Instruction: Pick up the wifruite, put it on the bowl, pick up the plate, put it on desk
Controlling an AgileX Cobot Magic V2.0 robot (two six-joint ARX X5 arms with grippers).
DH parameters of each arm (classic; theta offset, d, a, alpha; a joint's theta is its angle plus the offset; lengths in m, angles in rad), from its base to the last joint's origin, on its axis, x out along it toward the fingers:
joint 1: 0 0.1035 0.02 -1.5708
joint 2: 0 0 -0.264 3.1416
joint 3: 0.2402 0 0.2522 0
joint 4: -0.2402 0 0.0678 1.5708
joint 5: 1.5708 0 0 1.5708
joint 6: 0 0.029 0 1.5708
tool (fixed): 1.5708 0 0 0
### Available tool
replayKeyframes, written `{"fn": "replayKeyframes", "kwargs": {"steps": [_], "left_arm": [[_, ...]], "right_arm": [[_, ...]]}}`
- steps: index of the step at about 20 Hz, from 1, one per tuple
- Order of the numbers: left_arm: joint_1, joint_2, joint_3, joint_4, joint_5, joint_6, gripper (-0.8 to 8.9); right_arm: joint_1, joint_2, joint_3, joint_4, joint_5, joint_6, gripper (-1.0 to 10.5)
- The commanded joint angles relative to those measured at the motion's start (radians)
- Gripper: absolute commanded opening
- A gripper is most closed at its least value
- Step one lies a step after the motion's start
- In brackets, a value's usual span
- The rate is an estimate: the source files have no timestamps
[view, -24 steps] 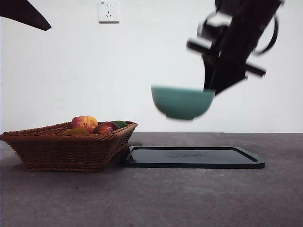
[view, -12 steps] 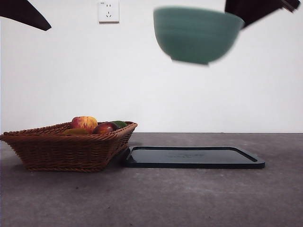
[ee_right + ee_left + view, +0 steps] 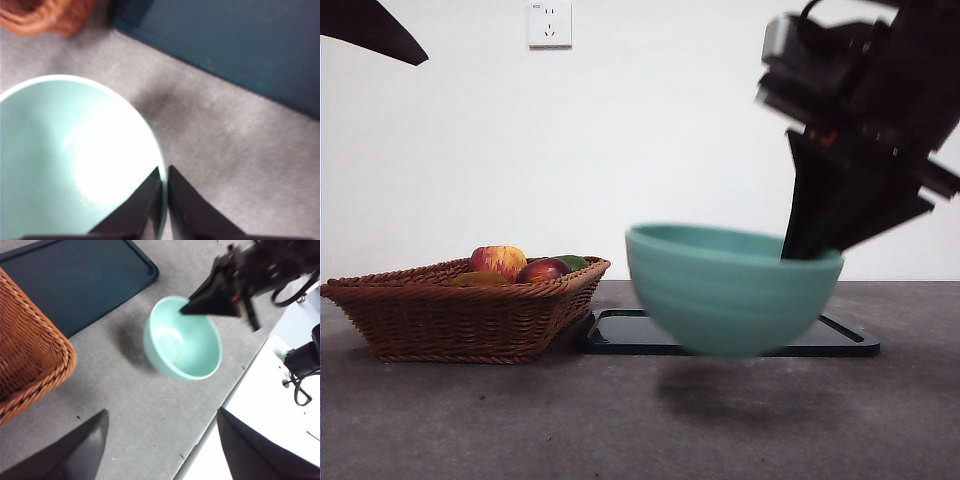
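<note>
My right gripper [image 3: 164,200] is pinched on the rim of the big round teal-green bowl [image 3: 732,290]. It was up high a moment ago; now it hangs low over the dark grey desk [image 3: 520,420], at 6 o'clock from the shiny black tray [image 3: 840,338]. I think I set it down next. My left gripper [image 3: 160,445] waits, jaws apart.

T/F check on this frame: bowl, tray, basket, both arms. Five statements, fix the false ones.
1. The right gripper has its jaws shut on the rim of the bowl. True.
2. The bowl rests on the tray. False: it hangs above the desk, in front of the tray, with its shadow below.
3. The bowl holds fruit. False: it is empty; the fruit lies in the basket.
4. The left gripper holds nothing, jaws open. True.
5. The basket stands on the tray. False: it stands on the desk beside it.
</note>
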Motion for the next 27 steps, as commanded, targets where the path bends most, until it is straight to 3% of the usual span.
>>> {"fn": "replayKeyframes", "kwargs": {"steps": [1, 11, 14, 17, 21, 27], "left_arm": [[-0.004, 0.008, 0.010, 0.005, 0.002, 0.017, 3.43], [-0.004, 0.008, 0.010, 0.004, 0.002, 0.017, 3.43], [-0.004, 0.008, 0.010, 0.004, 0.002, 0.017, 3.43], [-0.004, 0.008, 0.010, 0.003, 0.002, 0.017, 3.43], [-0.004, 0.008, 0.010, 0.002, 0.002, 0.017, 3.43], [-0.004, 0.008, 0.010, 0.002, 0.002, 0.017, 3.43]], "right_arm": [[0.014, 0.058, 0.003, 0.032, 0.015, 0.017, 0.1], [0.026, 0.157, 0.004, 0.071, 0.026, 0.023, 0.2], [0.036, 0.157, 0.004, 0.071, 0.028, 0.042, 1.8], [0.037, 0.145, 0.007, 0.070, 0.051, 0.044, 1.9], [0.037, 0.056, 0.022, 0.038, 0.060, 0.044, 1.9], [0.037, -0.148, 0.112, -0.174, 0.040, 0.002, 1.9]]}}
